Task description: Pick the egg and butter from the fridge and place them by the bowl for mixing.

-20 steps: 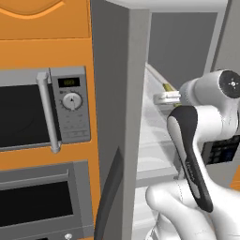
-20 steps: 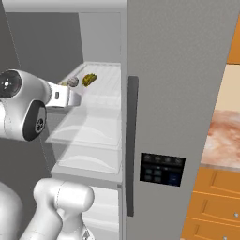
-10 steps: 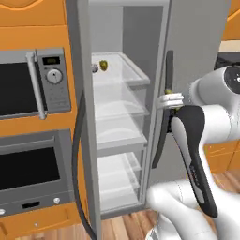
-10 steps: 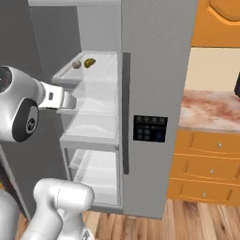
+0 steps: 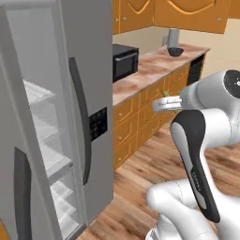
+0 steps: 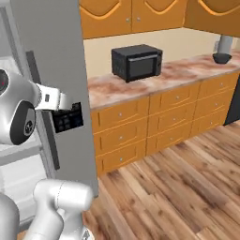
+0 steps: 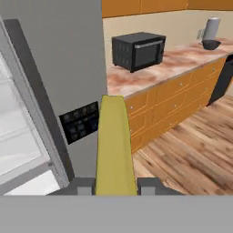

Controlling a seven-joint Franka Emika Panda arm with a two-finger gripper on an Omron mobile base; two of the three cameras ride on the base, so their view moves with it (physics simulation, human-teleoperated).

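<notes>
One stick of butter (image 7: 114,150) sits clamped between your claw (image 7: 116,187) tips, jutting straight ahead in the hand view; the claw is narrowed on it. Your fridge (image 5: 65,108) stands at left with its door ajar — white shelves showing; the bowl (image 6: 222,58) rests far down the bench (image 6: 154,77), just beside a grey cylinder (image 6: 225,45) — well apart from the microwave (image 6: 137,62).

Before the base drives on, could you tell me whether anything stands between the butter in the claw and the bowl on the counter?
Nothing visible does. The claw holds the butter, and the bowl sits at the counter's far end beside a tall grey cylinder. The microwave stands nearer on the counter; open wood floor runs alongside the cabinets.
</notes>
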